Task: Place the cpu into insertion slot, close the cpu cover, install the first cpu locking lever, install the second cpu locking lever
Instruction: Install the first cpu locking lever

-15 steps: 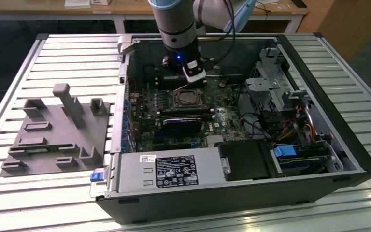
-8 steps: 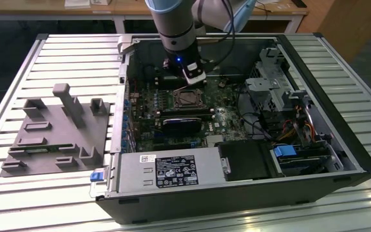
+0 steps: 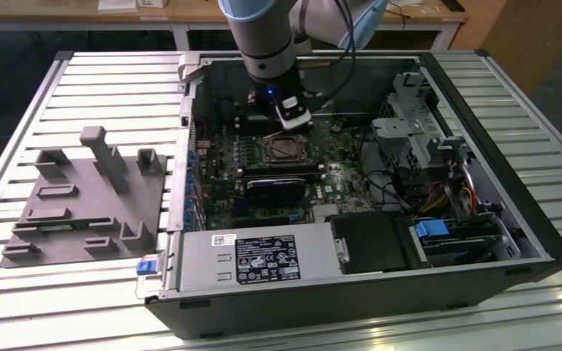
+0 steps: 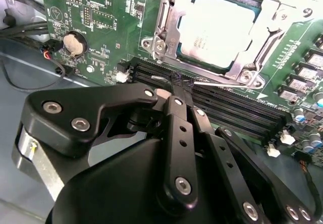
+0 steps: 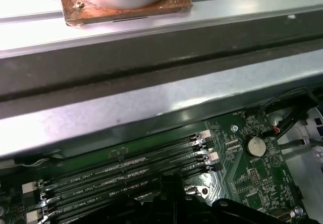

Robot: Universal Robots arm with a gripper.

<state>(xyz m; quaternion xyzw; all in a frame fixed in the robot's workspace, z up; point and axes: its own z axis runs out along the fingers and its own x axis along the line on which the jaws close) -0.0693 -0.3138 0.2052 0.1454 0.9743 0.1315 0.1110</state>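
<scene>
In the second wrist view the cpu (image 4: 217,27) lies in the insertion slot (image 4: 252,75) on the green board, silvery top up. The grey cpu cover (image 4: 169,19) lies flat around it. A thin silver locking lever (image 4: 222,86) runs along the slot's edge beside the black memory slots (image 4: 237,110). My gripper (image 4: 179,84) is shut, its black fingertips together right at that lever rod, with nothing else between them. In the exterior view the gripper (image 3: 291,121) hangs just behind the insertion slot (image 3: 283,148), inside the open computer case.
The case (image 3: 496,95) lies open on a slatted table, with the power supply (image 3: 261,256) in front and a drive cage and cables (image 3: 437,168) at the exterior view's right. A grey fixture (image 3: 85,197) sits at the exterior view's left. A coin battery (image 4: 74,44) is on the board.
</scene>
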